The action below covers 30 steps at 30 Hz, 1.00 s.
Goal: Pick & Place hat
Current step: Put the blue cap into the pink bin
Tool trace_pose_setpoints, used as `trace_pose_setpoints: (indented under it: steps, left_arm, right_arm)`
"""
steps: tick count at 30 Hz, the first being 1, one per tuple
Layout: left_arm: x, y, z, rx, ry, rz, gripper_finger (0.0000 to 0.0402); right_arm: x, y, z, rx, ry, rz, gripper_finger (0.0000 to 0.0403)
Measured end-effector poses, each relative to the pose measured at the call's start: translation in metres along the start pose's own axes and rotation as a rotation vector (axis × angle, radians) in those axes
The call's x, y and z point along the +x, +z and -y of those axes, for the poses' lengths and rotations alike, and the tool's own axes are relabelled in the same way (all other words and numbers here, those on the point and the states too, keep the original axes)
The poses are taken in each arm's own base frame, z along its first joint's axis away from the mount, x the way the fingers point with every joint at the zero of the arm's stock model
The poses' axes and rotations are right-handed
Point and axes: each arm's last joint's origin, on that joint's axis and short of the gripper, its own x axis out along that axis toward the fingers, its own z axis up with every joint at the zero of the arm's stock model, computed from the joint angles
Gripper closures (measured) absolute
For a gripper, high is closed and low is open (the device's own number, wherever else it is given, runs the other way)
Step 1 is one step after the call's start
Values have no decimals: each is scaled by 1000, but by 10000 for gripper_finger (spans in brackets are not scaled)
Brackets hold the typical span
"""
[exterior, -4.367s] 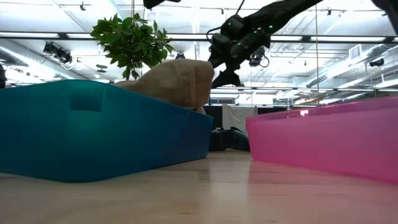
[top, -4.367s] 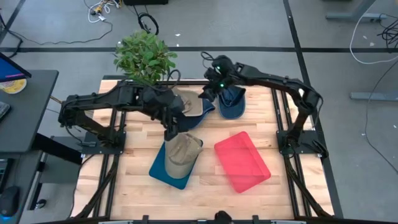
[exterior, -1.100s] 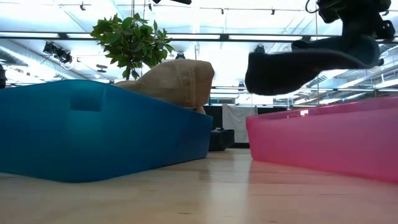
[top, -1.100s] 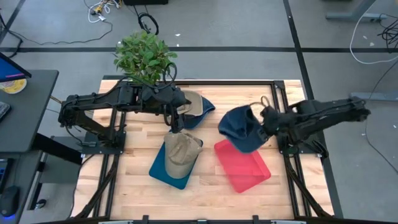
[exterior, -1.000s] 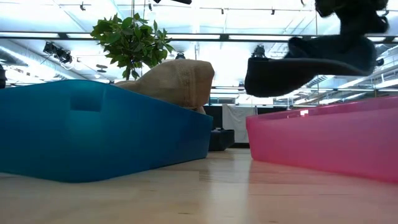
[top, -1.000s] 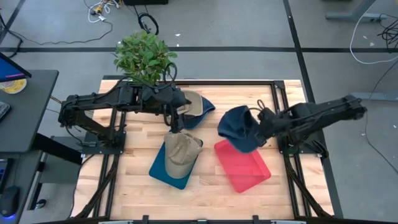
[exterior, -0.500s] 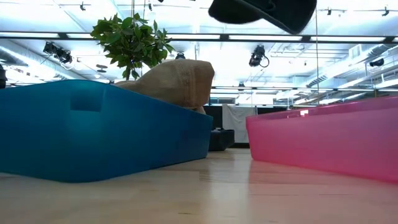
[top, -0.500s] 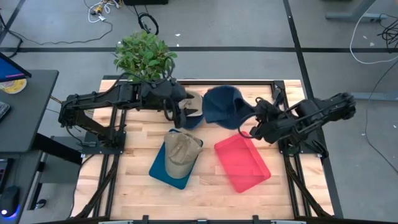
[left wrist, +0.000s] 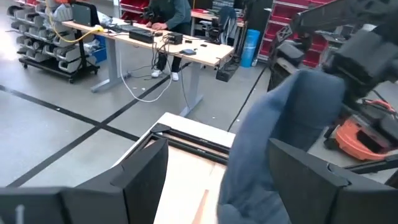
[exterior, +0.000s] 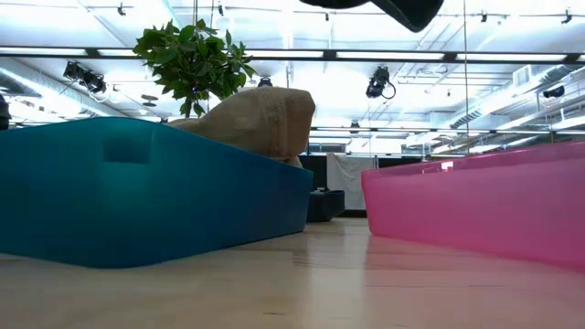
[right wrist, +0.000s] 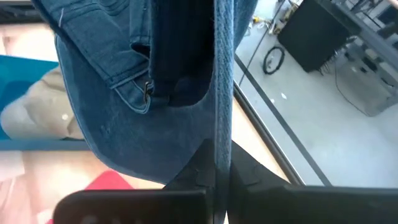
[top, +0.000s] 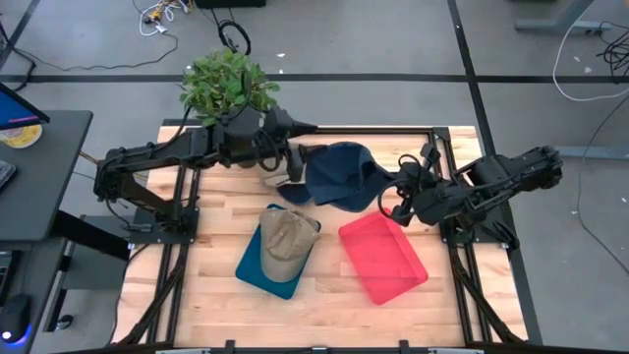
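A dark blue denim hat point(top: 339, 175) hangs in the air over the table's far middle, with my right gripper point(top: 386, 199) shut on it; the low view shows it as a dark shape at the top edge point(exterior: 384, 7). My left gripper point(top: 293, 177) stands open just left of the hat, and the blue cloth point(left wrist: 280, 137) shows ahead of its spread fingers point(left wrist: 146, 174). I cannot tell whether they touch it. A tan hat point(top: 288, 244) rests in the blue bin point(top: 254, 267). The pink bin point(top: 385, 258) holds nothing. My right gripper pinches the blue hat's brim point(right wrist: 222, 118) between its two shut fingers point(right wrist: 205, 180); the brim shows edge-on between them. The fingers slant down from the table's right side. The hat is lifted clear of table and bins, its crown and strap buckle point(right wrist: 147, 90) beyond the fingers.
A potted plant point(top: 228, 90) stands at the far left corner, behind my left arm. Bare wood lies around the two bins at the near side. Beyond the table, the left wrist view shows desks and a person.
My right gripper has carried the blue hat up from over the pink bin and toward the table's far left, so the hat now hangs high beside my left gripper. My left gripper has risen from above the blue bin toward the far edge and tipped up to about level.
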Motion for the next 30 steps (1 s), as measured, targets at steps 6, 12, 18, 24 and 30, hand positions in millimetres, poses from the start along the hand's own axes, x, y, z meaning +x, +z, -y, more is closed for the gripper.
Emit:
trace_pose_setpoints:
  steps: [6, 12, 18, 24, 30]
  left_arm:
    - [0, -1, 0, 0, -52, -22, 125]
    - [0, 0, 0, -2, -52, -15, 124]
    - [0, -1, -2, 4, -44, -20, 124]
    - [2, -1, -8, 5, -53, -36, 125]
    - [2, -1, -8, 59, -72, -39, 164]
  right_arm:
    - [0, 3, 0, 6, -18, 36, 398]
    - [-1, 4, 0, 29, -48, 62, 398]
    - [-4, 8, 3, 63, -52, 105, 398]
    - [-6, 10, 5, 62, -48, 130, 398]
    - [-7, 12, 4, 50, -41, 146, 396]
